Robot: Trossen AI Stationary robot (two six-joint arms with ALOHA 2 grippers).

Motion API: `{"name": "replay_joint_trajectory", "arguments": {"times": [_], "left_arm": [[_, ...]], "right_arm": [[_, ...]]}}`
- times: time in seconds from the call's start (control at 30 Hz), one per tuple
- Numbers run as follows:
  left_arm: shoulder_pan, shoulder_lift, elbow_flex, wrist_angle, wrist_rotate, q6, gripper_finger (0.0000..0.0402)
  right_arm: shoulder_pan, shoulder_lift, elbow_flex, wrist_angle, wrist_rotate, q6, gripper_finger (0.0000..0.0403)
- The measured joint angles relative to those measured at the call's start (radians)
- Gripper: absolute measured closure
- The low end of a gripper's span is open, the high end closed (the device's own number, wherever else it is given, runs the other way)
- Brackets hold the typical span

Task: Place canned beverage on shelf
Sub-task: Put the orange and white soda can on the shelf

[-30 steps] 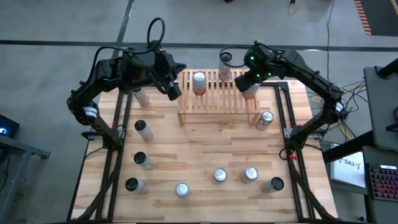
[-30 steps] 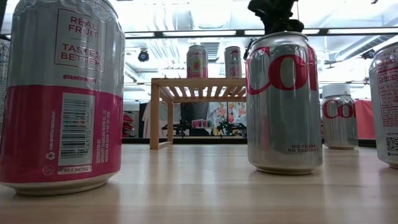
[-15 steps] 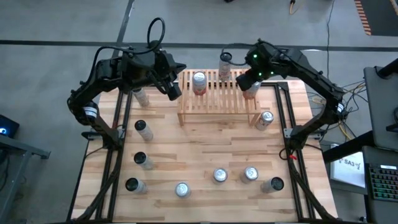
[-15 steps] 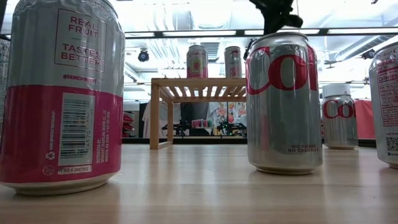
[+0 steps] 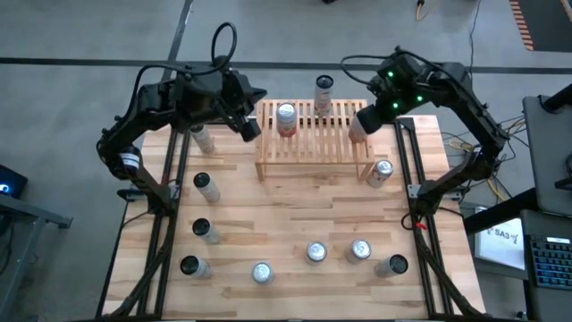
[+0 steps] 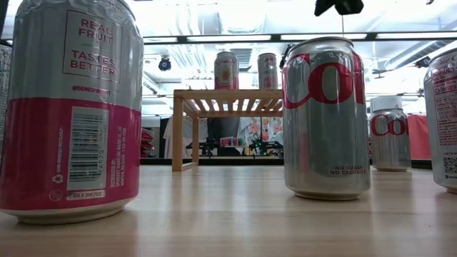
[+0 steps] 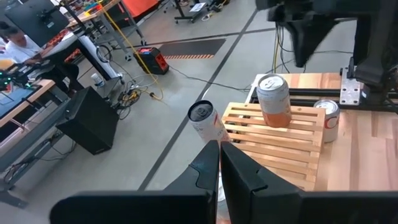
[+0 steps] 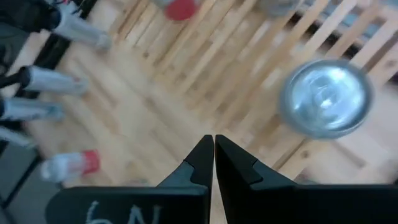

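Grey floor point(image 5: 268, 36) — ceiling striplights point(image 6: 214, 38)

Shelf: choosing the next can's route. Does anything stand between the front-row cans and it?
Nothing visible does: bare tabletop lies between the front-row cans and the shelf. One can stands beside its right front leg; the cans on top leave its front middle free.

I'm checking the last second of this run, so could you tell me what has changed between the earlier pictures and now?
The right gripper, shut and empty, has lifted up and away from the can at the shelf's right end, rising almost out of the low view. Nothing was grasped or released. The left gripper, shut, the cans and the shelf stayed as they were.
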Motion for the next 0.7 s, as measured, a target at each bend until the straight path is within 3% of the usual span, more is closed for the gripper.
{"name": "replay_joint_trajectory", "arguments": {"times": [0.27,0.5,0.7], "left_arm": [[0.010,0.000,0.000,-0.001,0.000,0.001,0.0402],[0.012,0.000,0.000,-0.023,0.000,0.005,0.0402],[0.012,0.000,0.000,-0.024,0.000,0.015,0.0402]], "right_arm": [[0.000,-0.003,-0.078,0.003,-0.018,0.025,0.0394],[0.000,-0.059,-0.244,0.003,-0.009,-0.035,0.0394],[-0.014,-0.120,-0.360,0.001,0.106,-0.009,0.0394]]}}
